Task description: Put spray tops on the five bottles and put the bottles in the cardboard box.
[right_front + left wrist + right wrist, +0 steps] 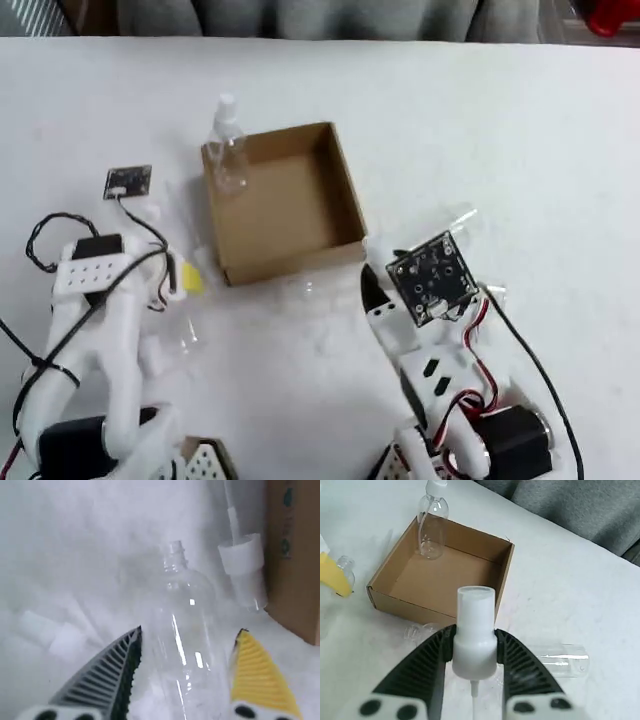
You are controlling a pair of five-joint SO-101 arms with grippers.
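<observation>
White plastic spray top [476, 610] clamped in right gripper [475, 632]
We cannot tell if left gripper [189, 631] grips clear plastic bottle [182, 595]; loose, it tips.

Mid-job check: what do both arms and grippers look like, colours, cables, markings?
Both arms are white. The left arm trails black cables; the left gripper has one yellow ribbed finger and one dark grey. The right arm carries red and black wires and a black motor; the right gripper has two black ribbed fingers. Each wrist bears a dark circuit board.
</observation>
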